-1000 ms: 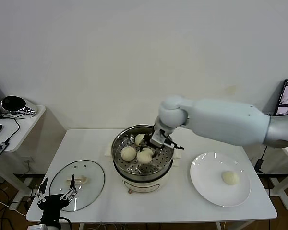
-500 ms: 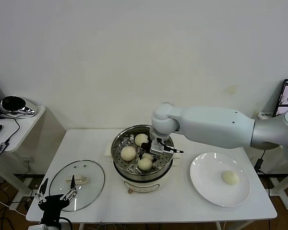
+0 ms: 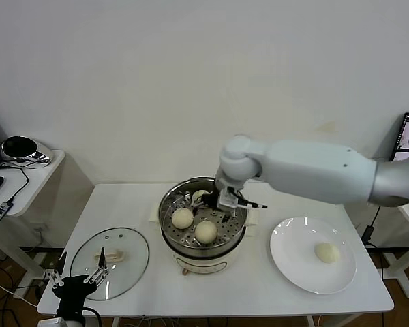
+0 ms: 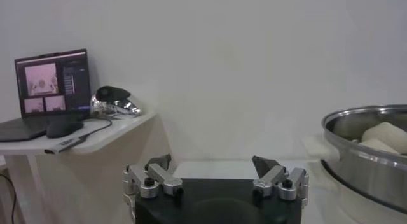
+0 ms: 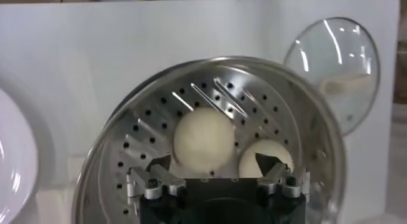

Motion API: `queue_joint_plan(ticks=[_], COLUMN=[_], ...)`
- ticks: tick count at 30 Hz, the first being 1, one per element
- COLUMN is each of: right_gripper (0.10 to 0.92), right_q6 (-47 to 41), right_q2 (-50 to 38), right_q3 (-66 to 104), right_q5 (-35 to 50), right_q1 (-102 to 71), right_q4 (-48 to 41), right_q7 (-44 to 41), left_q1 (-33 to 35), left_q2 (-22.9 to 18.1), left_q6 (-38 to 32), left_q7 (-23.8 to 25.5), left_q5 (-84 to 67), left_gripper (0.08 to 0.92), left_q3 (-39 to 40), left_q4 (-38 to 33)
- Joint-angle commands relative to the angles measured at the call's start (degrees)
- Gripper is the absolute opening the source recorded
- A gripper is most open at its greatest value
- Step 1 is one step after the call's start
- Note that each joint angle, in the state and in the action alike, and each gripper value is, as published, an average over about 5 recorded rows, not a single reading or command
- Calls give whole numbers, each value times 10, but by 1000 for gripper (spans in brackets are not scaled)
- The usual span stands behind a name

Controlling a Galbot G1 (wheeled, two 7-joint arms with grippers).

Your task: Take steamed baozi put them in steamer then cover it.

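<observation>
Head view shows the left gripper (image 3: 78, 281) parked high at the table's (image 3: 123, 197) front left corner, fingers spread and empty, just before the cover (image 3: 109, 263). At the middle stands the steamer (image 3: 202, 231) with three steamed baozi (image 3: 205, 231) on its tray. Above its back rim, the right gripper (image 3: 218, 201) hangs wide open, holding nothing. One bun (image 3: 326, 253) lies on the plate (image 3: 293, 269) near the right edge.

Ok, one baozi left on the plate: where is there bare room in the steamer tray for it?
Three baozi fill the left and front of the steamer tray. The right gripper, open, hangs over the rear right. Bare perforated tray shows at the front right, between the front baozi and the rim. The fourth baozi sits on the plate.
</observation>
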Motion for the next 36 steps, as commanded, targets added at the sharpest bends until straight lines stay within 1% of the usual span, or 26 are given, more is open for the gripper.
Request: queue_joint_plan(ticks=[1, 4, 7, 13, 17, 24, 27, 31, 36], right_gripper=[823, 823, 823, 823, 823, 823, 823, 823, 823], right_q6=[-260, -329, -354, -342, -332, -331, -332, -327, -313], right_q2=[-175, -259, -329, -424, -459, -476, -466, -432, -388], right_q3=[-2, -1, 1, 9, 75, 316, 393, 432, 439], right_q5=[107, 113, 100, 51, 25, -12, -29, -50, -73], right_q1=[78, 69, 46, -19, -127, -414, -499, -549, -555], right_q4=[74, 108, 133, 140, 116, 80, 66, 32, -21], right_q7=[-10, 1, 8, 27, 29, 27, 25, 25, 29], left_q1=[-3, -7, -11, -17, -19, -14, -11, -5, 1], left_q2=[2, 7, 12, 18, 18, 17, 17, 15, 14], left_q6=[1, 2, 2, 2, 3, 3, 3, 3, 2], left_q7=[1, 1, 1, 2, 2, 2, 2, 2, 2], left_q5=[0, 0, 0, 2, 5, 10, 11, 13, 13], left_gripper=[823, 823, 823, 823, 823, 823, 823, 823, 823], left_q3=[3, 7, 11, 21, 29, 32, 31, 31, 29], left_q4=[1, 2, 4, 8, 6, 3, 1, -2, -5])
